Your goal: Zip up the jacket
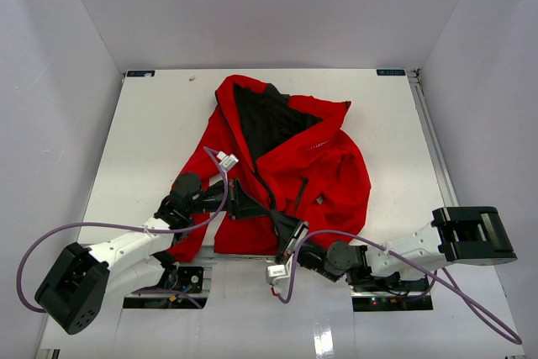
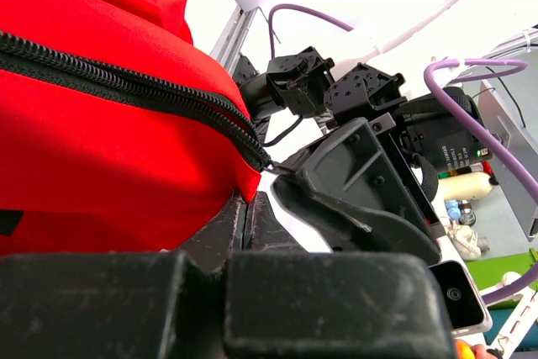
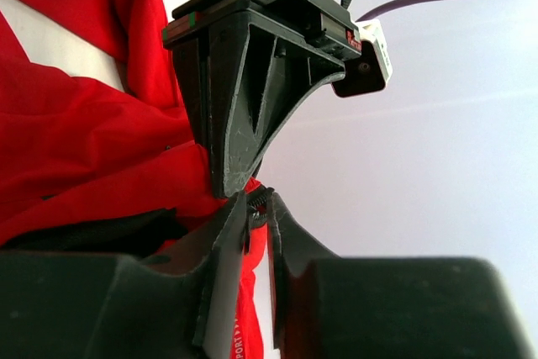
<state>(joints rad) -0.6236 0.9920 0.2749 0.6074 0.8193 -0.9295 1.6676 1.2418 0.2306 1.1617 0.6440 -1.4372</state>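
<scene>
Both arms are held well above the table and point toward each other, meeting at the near hem of the red jacket (image 1: 328,166), which is spread mid table (image 1: 151,124). The left gripper (image 2: 250,203) is pressed together, pinching hem fabric beside the zipper (image 2: 126,81). The right gripper (image 3: 258,203), nearly closed, nips the zipper's bottom end.

**Red jacket lying open at the collar**

The bright red jacket (image 1: 324,170) lies spread front-up in the middle of the white desk (image 1: 151,124), collar toward the far side and hem at the near edge. Its upper front gapes in a V, baring the black lining (image 1: 265,119). The dark zipper (image 1: 267,195) runs down the front to the hem.
</scene>
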